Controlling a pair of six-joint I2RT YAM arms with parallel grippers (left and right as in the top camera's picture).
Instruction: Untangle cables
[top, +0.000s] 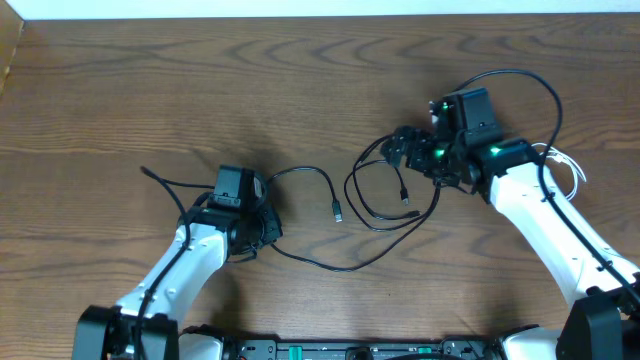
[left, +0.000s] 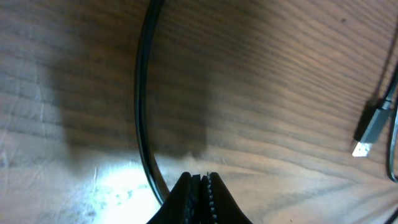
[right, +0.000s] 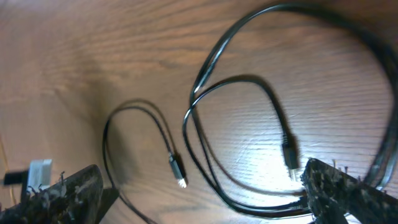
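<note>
- Table (top: 300, 70): wood-grain top that carried every item below.
- Left gripper (top: 262, 232): sat low over the table, left of centre. In its wrist view the fingers (left: 186, 190) were clenched tip to tip with no gap.
- Long black cable (top: 330, 265): ran from the left gripper along the near side of the table, then rose to the right into the tangle. In the left wrist view it (left: 142, 93) came down from the top edge and curved in against the left finger. Whether it was pinched there could not be told.
- Cable loop (top: 300, 172): a thin black arc just right of the left gripper, ending in the first plug.
- First plug (top: 338, 213): lay free on the wood between the two arms, with its silver tip seen in both wrist views (left: 367, 134) (right: 177, 169).
- Tangle of cables (top: 370, 205): overlapping black loops right of centre, directly below the right gripper.
- Second plug (top: 404, 197): black, lay inside those loops, pointing toward the near edge (right: 290, 154).
- Right gripper (top: 403, 150): spread wide and grasping nothing, with its fingers (right: 348, 193) at either side of its wrist view and the loops lying between them.
</note>
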